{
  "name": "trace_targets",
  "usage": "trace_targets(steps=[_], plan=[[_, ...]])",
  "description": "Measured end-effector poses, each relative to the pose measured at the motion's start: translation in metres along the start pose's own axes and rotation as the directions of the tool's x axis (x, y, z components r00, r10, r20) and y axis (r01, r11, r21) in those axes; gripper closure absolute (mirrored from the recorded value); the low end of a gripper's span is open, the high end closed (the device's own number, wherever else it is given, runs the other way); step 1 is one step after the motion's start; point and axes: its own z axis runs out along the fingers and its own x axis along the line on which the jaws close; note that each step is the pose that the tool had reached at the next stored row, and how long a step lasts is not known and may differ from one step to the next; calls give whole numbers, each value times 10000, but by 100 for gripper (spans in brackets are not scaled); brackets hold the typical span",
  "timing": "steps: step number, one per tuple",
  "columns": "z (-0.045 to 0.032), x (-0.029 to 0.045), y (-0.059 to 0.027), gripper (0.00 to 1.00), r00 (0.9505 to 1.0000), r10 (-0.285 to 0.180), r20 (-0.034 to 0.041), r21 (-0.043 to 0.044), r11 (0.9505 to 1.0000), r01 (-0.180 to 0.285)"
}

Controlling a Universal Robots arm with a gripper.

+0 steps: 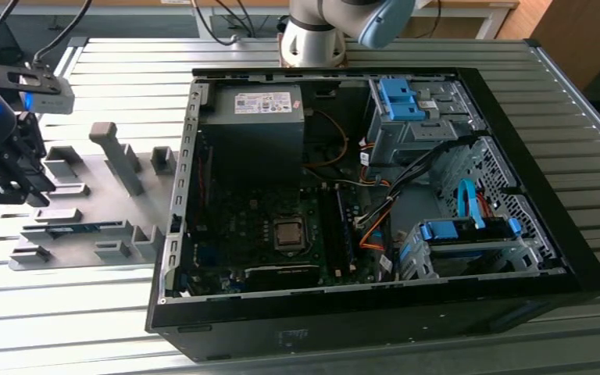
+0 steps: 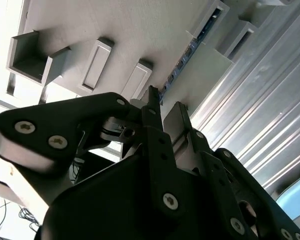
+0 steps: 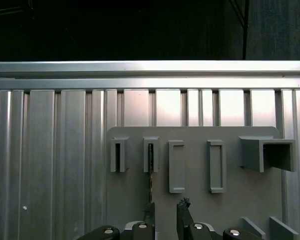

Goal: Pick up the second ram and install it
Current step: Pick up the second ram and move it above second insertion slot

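Claw [image 1: 27,190] hangs over the gray fixture plate [image 1: 87,173] on the ribbed metal table [image 1: 71,312], at the exterior view's left and well apart from the open PC case [image 1: 383,308]. Its fingers are parted by a narrow gap with nothing between them: empty.

Second ram [image 1: 74,228] stands on edge in slotted gray holder blocks [image 3: 119,156] on that plate. In the first wrist view it is a thin line [image 3: 150,172]. In the second wrist view the blue-teal face with small chips shows [image 2: 182,62].

The claw is near one end of the stick and roughly in line with it. One fingertip [image 3: 150,214] looks to sit over the stick's line, so the gap may not straddle it yet, though camera angle may explain that. No contact that I can see.

Handling, as a judgement:
- Light, thin and stiff, so it needs little force.
- Fragile at the chips and along the contact edge.
- The flat faces are smooth, so an off-centre pinch could let it pivot.
- Best hold is across the two flat faces near mid-length, up by the free long edge, with the contact edge left clear
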Motion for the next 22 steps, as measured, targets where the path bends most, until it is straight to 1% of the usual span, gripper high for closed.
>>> trace_targets(steps=[4,7,9,15,18,20,22], plan=[[67,14,-2,69,10000,3,-16,25,10000,-3],[107,29,-3,69,10000,31,-28,77,10000,-30],[132,35,-4,69,10000,45,-32,95,9999,-45],[136,37,-4,69,10000,45,-35,94,9999,-45],[146,61,-5,69,10000,45,-36,94,9999,-45],[168,81,-7,69,10000,44,-36,95,9999,-44],[203,83,-7,69,10000,47,-36,96,9999,-47]])
